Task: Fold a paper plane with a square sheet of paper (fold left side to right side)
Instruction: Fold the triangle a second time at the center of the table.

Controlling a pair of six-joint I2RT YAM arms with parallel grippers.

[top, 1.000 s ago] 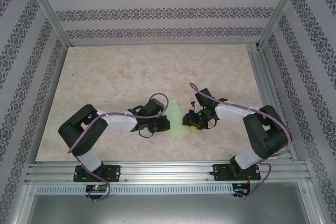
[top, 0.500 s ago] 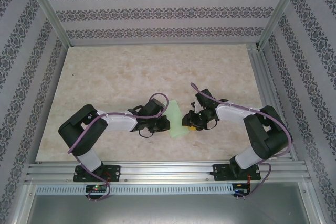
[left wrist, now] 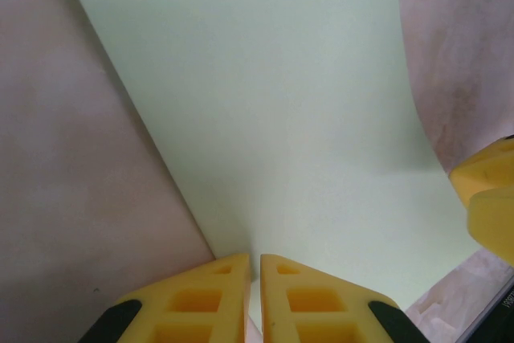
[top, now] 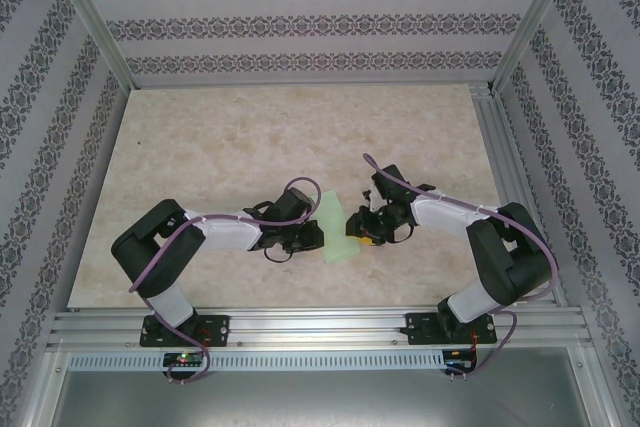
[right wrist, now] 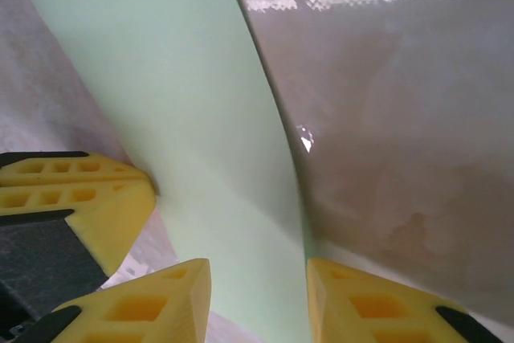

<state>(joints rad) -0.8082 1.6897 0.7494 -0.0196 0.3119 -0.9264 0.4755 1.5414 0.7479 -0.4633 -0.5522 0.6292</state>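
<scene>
From the top view, the sheet of paper [top: 337,230] is lying on the table [top: 250,137] with its right edge bent up, squeezed in between the two claws. It is looking like a thin wedge, and its long way is running from near the arms out toward the far wall. The left claw [top: 318,237] is touching its left edge and the right claw [top: 352,224] is sitting at its right edge, so both are just as near.

In the left wrist view, the left claw [left wrist: 253,267] is closed most of the way, its tips resting right at the left edge of the sheet of paper [left wrist: 281,102]. I cannot tell if it is pinching it.

In the right wrist view, the right claw [right wrist: 257,275] is standing partly spread, and the sheet of paper [right wrist: 161,54] is running through the gap. The left claw [right wrist: 140,190] is touching the other edge. I think the left edge is going to need lifting over toward the right claw.
</scene>
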